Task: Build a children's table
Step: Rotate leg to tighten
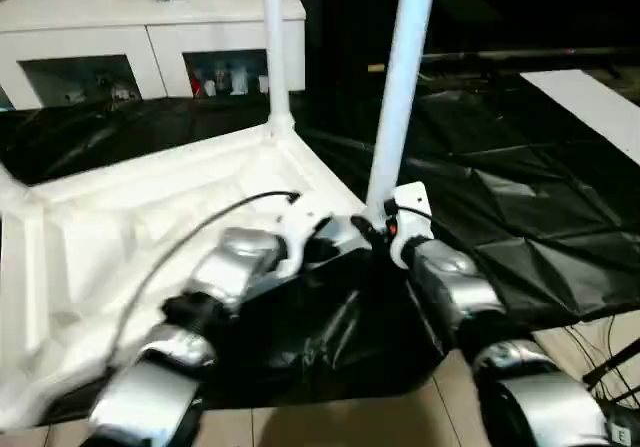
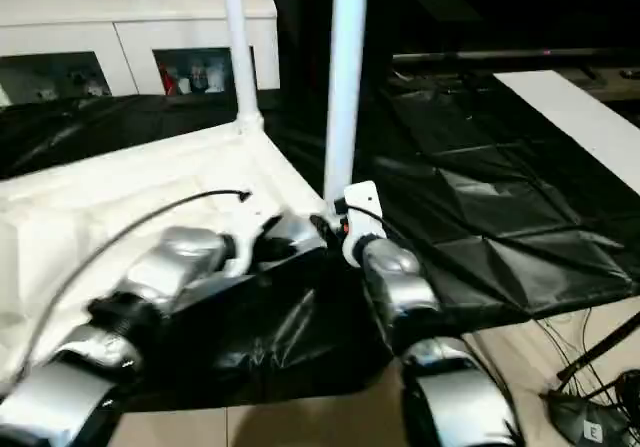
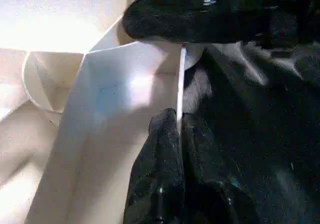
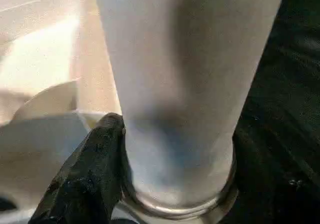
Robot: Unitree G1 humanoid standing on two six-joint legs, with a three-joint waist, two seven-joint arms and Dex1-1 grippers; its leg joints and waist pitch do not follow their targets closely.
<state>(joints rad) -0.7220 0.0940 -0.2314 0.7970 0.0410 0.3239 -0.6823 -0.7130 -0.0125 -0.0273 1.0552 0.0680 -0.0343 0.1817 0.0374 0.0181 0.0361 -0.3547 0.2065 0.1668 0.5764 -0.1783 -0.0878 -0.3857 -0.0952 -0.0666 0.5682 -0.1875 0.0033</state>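
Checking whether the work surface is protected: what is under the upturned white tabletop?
A black cloth covers the work table and runs under the tabletop, spreading out to its right and hanging over the near edge. What lies directly beneath the tabletop's middle is hidden by the top itself.

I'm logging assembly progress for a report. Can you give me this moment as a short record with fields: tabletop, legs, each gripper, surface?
tabletop: white children's table top, lying underside up, ribs and corner sockets showing
legs: two white legs standing upright in sockets, the near leg at the corner by the grippers, the far leg at the corner behind it
left gripper: left gripper, jaws shut on the top's thin side wall beside the near socket
right gripper: right gripper, jaws around the near leg's base
surface: black-draped work table
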